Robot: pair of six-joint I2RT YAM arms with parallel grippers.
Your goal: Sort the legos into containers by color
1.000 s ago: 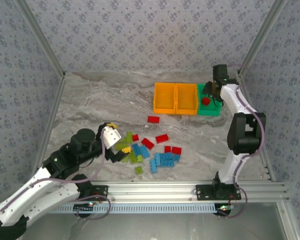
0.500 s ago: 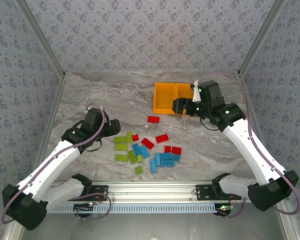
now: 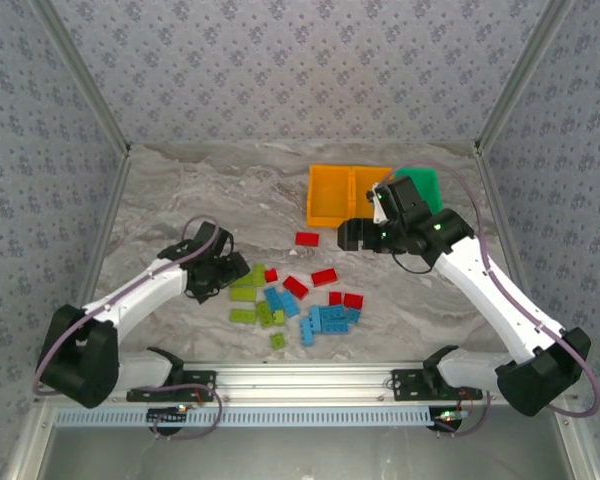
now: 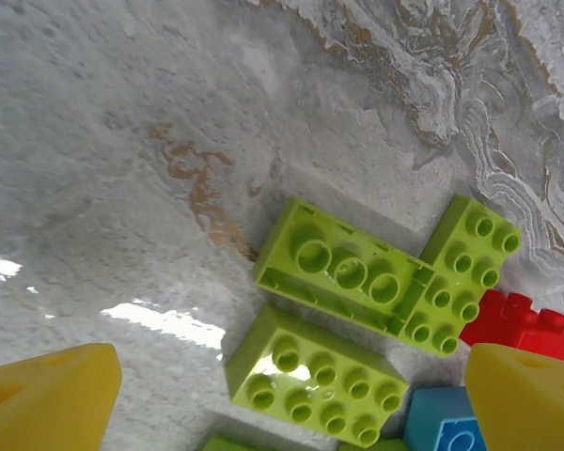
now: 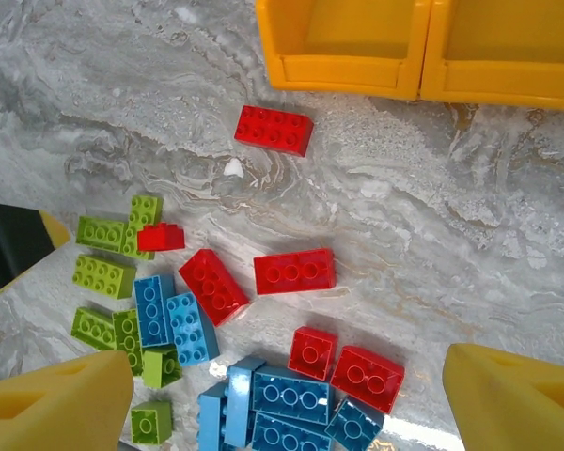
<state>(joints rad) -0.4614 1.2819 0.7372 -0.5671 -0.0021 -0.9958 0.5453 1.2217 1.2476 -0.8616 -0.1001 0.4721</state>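
I take the left orange bin (image 3: 330, 195) (image 5: 343, 66) as my marker. The right orange bin (image 3: 372, 188) (image 5: 508, 80) touches its right side, and the green bin (image 3: 427, 186) stands one place further right, partly behind the right arm.

The legos (image 3: 300, 300) lie loose on the marble table (image 3: 180, 190), all on the near side of the left orange bin. A lone red brick (image 3: 307, 238) (image 5: 274, 129) lies closest to it, just off its front wall. Further out lie more red bricks (image 3: 324, 277) (image 5: 294, 271). The blue bricks (image 3: 325, 320) (image 5: 287, 404) are bunched near the table's near edge. The lime bricks (image 3: 245, 290) (image 5: 103, 274) are on the heap's left side, well apart from the bin.

My right gripper (image 3: 346, 237) (image 5: 287, 404) hangs just in front of the left orange bin's right front corner, above the table. Its yellow fingers (image 5: 56, 409) are spread wide with nothing between them.

My left gripper (image 3: 238, 272) (image 4: 287, 399) sits low over the lime bricks, at the far-left end of the heap from the bin. Its fingers (image 4: 42, 399) are spread wide and it grips nothing. The left wrist camera shows two oblong lime bricks (image 4: 343, 272) lying side by side under it, with a small red brick (image 4: 517, 324) to their right.
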